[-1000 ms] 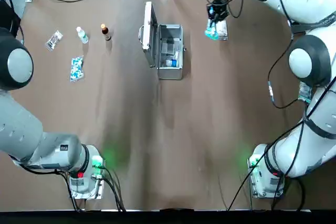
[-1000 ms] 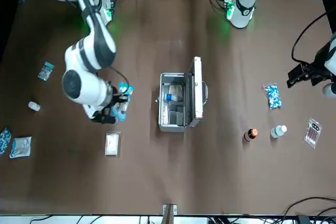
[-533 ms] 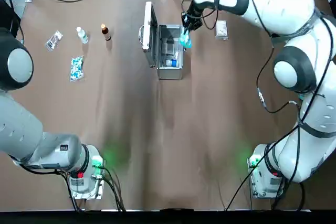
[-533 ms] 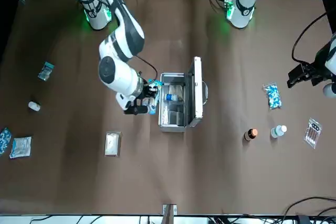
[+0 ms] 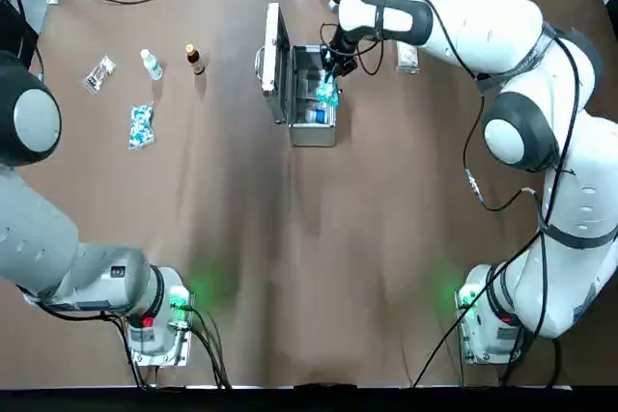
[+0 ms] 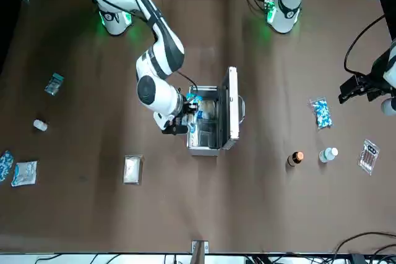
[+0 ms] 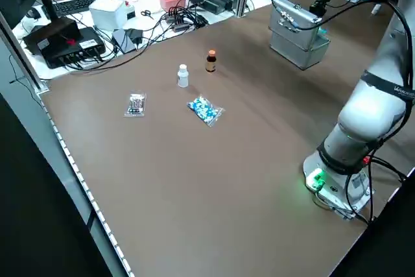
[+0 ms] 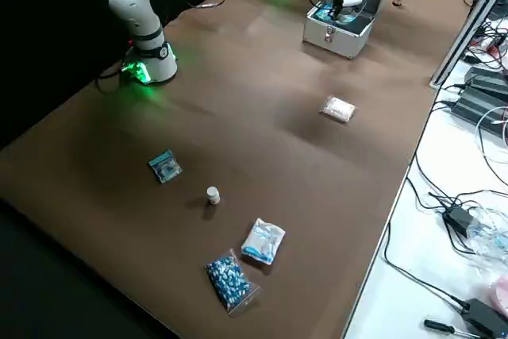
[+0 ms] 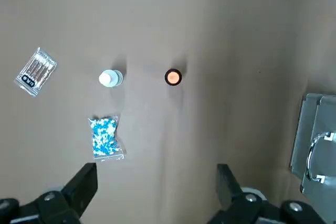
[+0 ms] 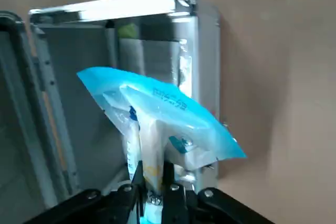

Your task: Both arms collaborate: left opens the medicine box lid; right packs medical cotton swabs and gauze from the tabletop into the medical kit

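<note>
Firmly, the right pincer (image 10: 153, 174) grips the blue-and-white packet (image 10: 163, 114); pinched.

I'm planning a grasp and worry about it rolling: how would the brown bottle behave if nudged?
The bottle stands upright on a narrow base, so a high nudge would probably tip it. Once down, its round body would likely roll.

Fine Print, No Clear Words

Dark lettering runs along the blue band of a blue-and-white packet (image 10: 157, 114) above the open metal case (image 10: 207, 56), too small to read with certainty. On the counter (image 9: 210, 40), a clear packet (image 9: 35, 72) bears a small dark label with pale characters, seen in the left wrist view; they, too, cannot be firmly made out. No brand or number is legible.
</note>
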`<action>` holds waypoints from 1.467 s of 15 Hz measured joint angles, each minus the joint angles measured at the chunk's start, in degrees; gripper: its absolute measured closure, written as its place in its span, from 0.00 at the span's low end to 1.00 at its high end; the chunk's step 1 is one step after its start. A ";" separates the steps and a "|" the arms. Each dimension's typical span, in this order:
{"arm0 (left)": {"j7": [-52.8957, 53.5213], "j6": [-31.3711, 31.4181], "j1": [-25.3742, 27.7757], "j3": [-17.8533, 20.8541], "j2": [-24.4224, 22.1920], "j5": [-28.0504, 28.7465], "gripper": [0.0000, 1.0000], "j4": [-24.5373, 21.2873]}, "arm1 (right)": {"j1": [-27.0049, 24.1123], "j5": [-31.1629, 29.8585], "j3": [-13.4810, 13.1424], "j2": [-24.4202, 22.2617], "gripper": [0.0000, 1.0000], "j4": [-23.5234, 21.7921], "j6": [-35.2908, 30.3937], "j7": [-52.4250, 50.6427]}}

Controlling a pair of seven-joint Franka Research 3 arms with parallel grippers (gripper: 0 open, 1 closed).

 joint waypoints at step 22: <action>-0.01 0.53 0.04 0.06 0.00 0.00 0.00 0.00 | -4.43 -15.03 -3.36 2.96 0.12 5.83 0.88 -0.28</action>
